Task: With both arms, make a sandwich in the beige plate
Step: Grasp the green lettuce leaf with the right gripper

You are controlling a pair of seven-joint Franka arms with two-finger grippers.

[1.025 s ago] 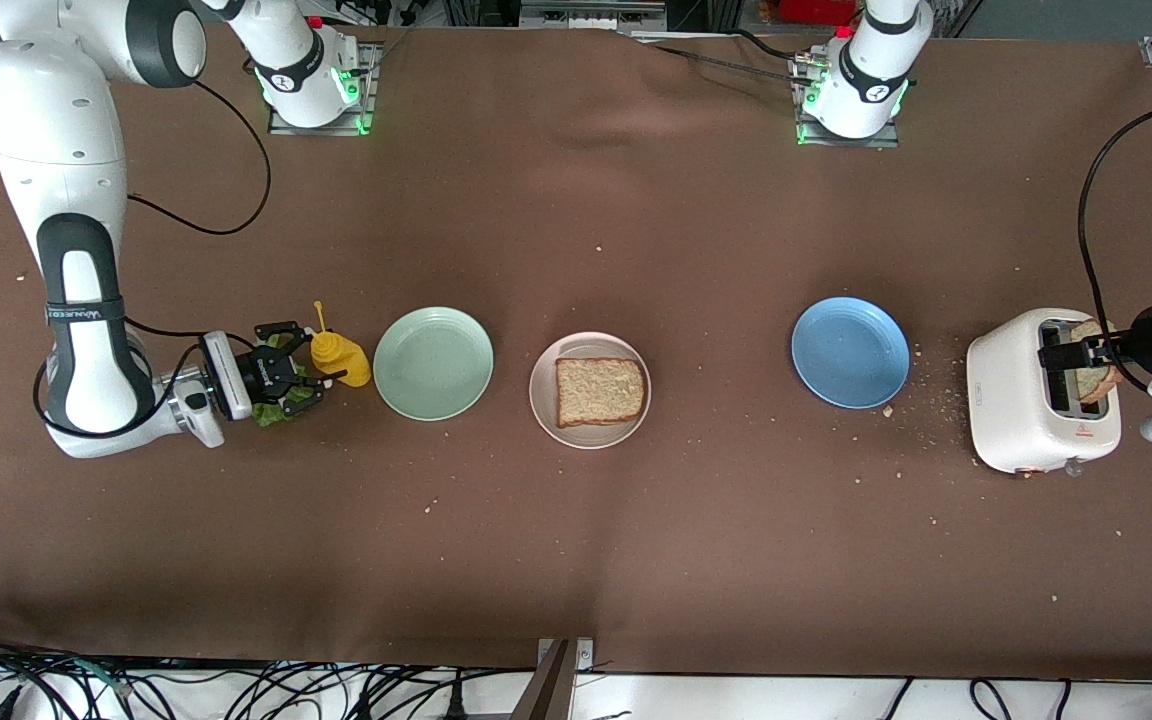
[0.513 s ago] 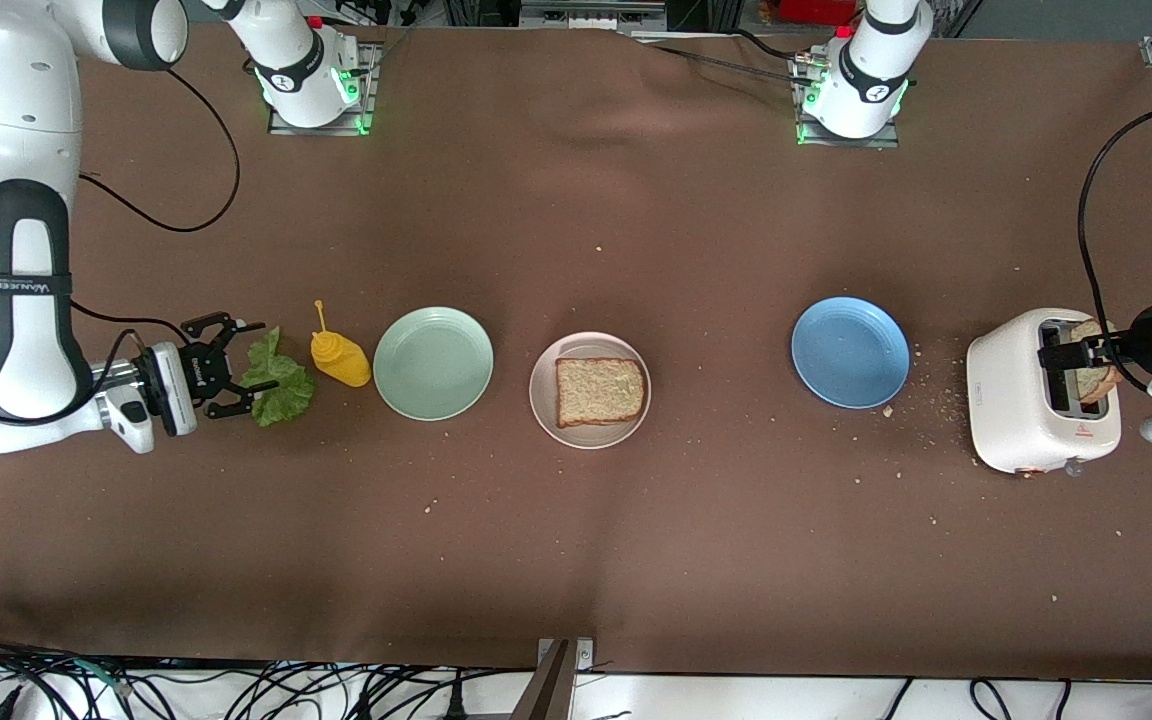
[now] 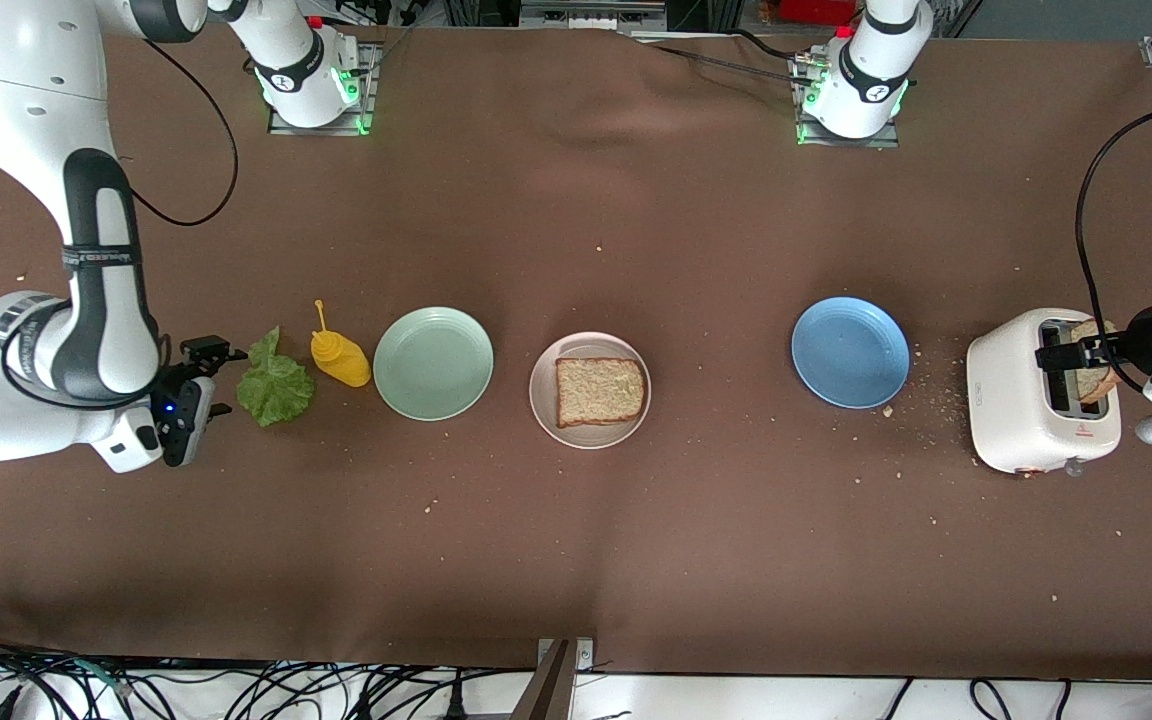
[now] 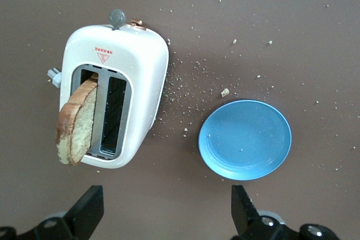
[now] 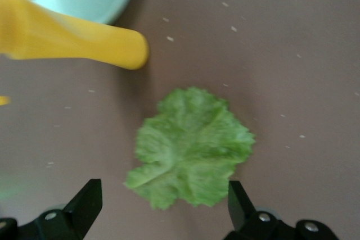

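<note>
Toasted brown bread slice (image 3: pixel 600 390) lies alone on the round beige plate (image 3: pixel 544 402) mid-surface as the right gripper (image 3: pixel 204 378), jaws open, hangs beside the ruffled green lettuce leaf (image 3: pixel 276 385); left gripper (image 4: pixel 166 214), jaws open over the white toaster (image 3: pixel 1011 400), could snag its propped slice (image 4: pixel 76 123).

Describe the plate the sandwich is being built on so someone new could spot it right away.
Three round plates sit in a row across the brown table. The beige plate is the middle one, between the mint green plate and the blue plate. It alone holds a slice of bread.
</note>
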